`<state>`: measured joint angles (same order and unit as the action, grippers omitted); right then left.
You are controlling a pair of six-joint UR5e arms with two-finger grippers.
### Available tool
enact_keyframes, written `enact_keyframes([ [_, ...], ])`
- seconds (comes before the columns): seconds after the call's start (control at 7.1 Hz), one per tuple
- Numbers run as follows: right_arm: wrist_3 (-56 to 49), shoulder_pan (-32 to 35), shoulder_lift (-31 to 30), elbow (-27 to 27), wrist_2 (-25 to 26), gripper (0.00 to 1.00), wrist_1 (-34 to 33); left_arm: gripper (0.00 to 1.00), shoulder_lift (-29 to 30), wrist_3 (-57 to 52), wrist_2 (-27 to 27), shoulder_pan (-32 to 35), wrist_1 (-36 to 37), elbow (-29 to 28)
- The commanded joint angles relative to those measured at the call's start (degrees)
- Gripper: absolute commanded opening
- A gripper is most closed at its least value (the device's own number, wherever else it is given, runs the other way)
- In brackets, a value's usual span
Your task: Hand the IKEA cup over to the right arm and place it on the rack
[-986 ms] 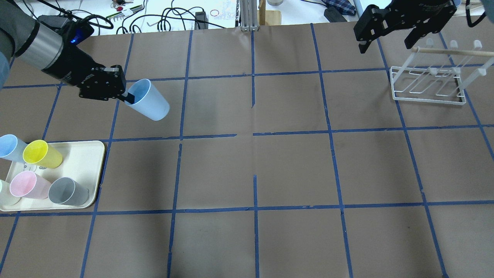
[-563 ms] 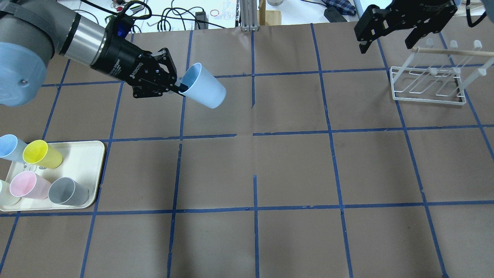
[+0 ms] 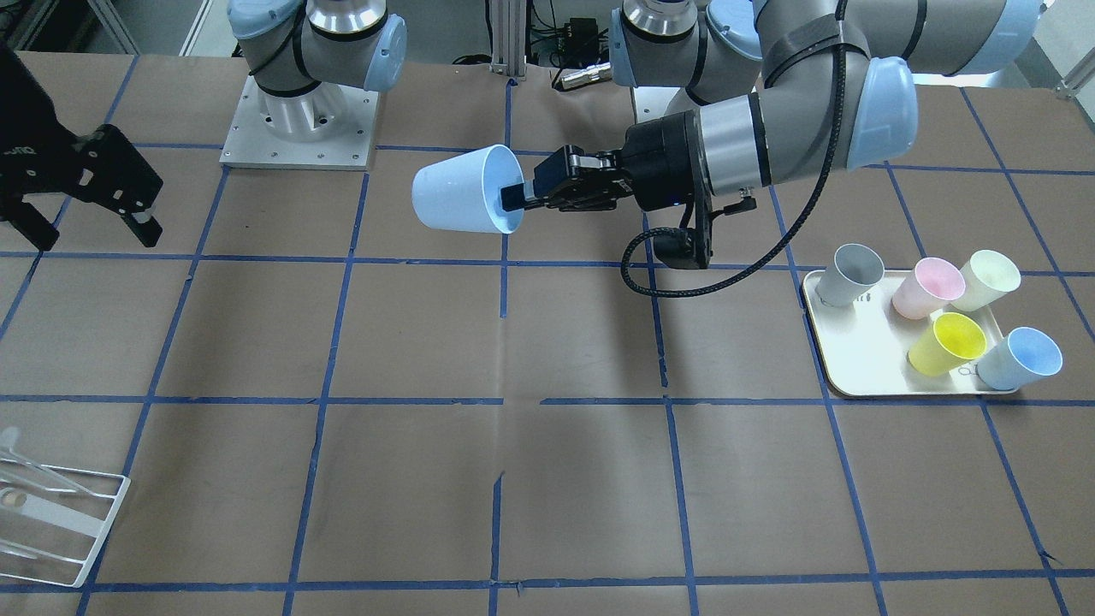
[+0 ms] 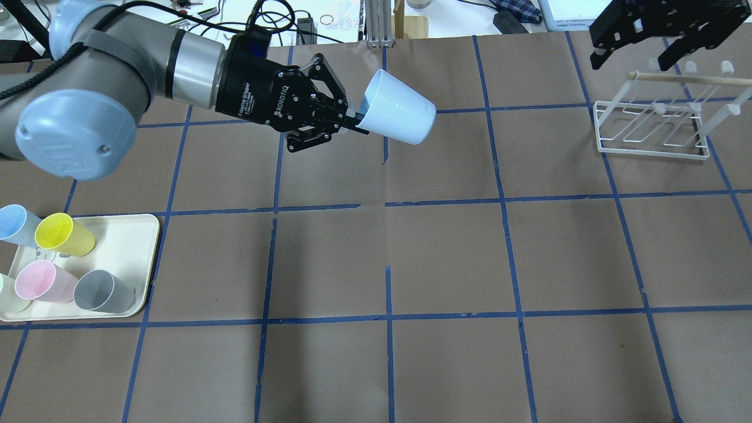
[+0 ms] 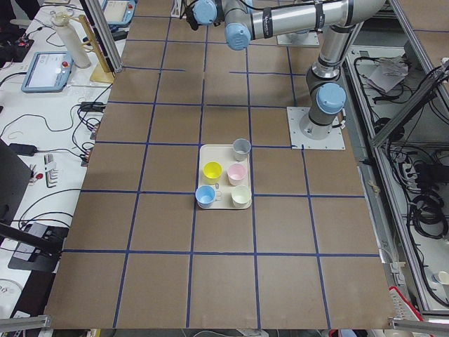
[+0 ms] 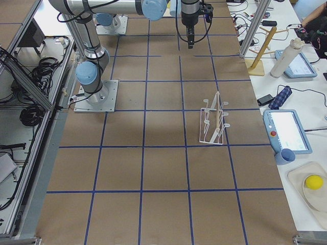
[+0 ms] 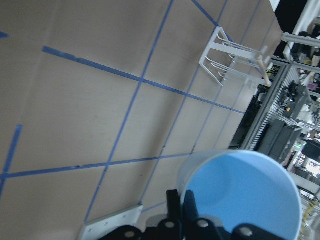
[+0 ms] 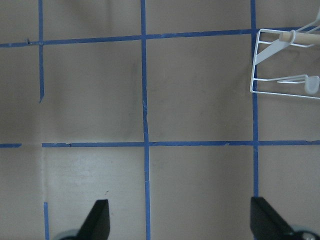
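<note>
My left hand (image 4: 356,120) clamps the rim of a pale blue tapered plastic cup (image 4: 399,114), tipped sideways. My right hand (image 4: 631,57) hangs with its fingers apart near the white wire rack (image 4: 649,154).

On the worktop (image 4: 446,258), the tray (image 4: 132,235) sits towards the robot's left end with five cups (image 3: 928,287) standing on it, and the rack (image 4: 649,126) stands well apart at the far right. Between them, above the far middle, the IKEA cup (image 4: 396,108) lies sideways in the left end effector (image 4: 352,120) (one finger inside the rim), base towards the rack. The right end effector (image 4: 634,57) hangs near the rack, jaws apart.
</note>
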<state>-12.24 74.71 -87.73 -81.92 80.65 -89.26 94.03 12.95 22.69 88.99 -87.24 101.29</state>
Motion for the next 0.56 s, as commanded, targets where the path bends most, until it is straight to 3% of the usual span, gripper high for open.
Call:
enact_keyframes([
  [0.0,-0.9,-10.1,-0.2,0.0,-9.3,1.00,6.3,0.00,-0.3,0.4,-12.3,1.1,6.0,7.3],
  [0.14,-1.0,-15.3,-0.2,-0.2,-15.3,1.00,10.2,0.00,-1.0,0.4,-17.0,2.4,8.4,9.9],
  [0.42,-2.4,-21.8,-0.2,-0.2,-23.9,1.00,22.2,0.00,-0.7,0.3,-16.7,3.1,12.4,10.4],
])
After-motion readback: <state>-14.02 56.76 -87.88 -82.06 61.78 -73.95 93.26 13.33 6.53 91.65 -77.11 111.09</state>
